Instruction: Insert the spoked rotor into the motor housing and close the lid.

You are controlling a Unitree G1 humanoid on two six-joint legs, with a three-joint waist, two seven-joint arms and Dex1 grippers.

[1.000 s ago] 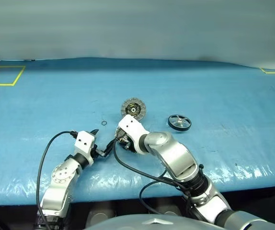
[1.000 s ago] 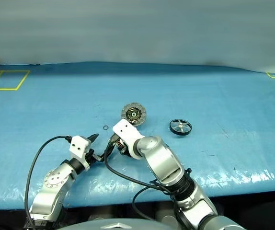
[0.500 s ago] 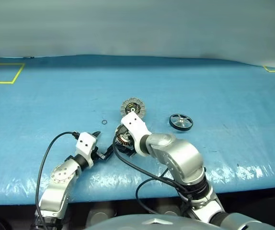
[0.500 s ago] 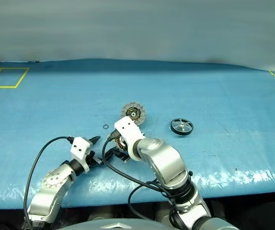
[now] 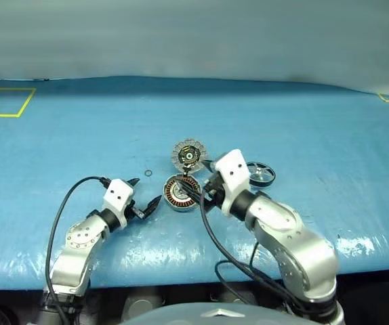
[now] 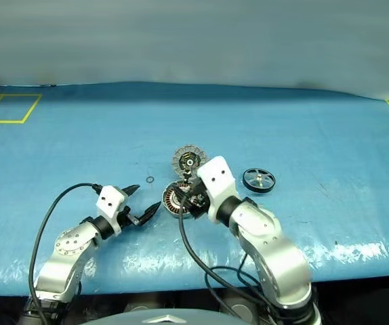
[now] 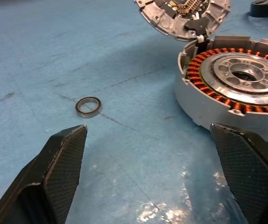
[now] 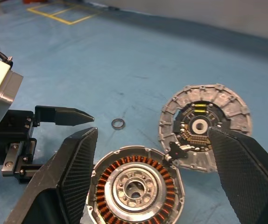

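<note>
1. I see the motor housing lying open on the blue table, copper windings exposed.
2. The lid leans back, inner face up, joined to the housing's far edge.
3. The spoked rotor rests on the table to the right, apart from the housing.
4. A small loose ring lies left of the lid.
5. My right hand hovers over the housing, fingers wide, empty.
6. My left hand sits just left of the housing, fingers wide, empty.
</note>
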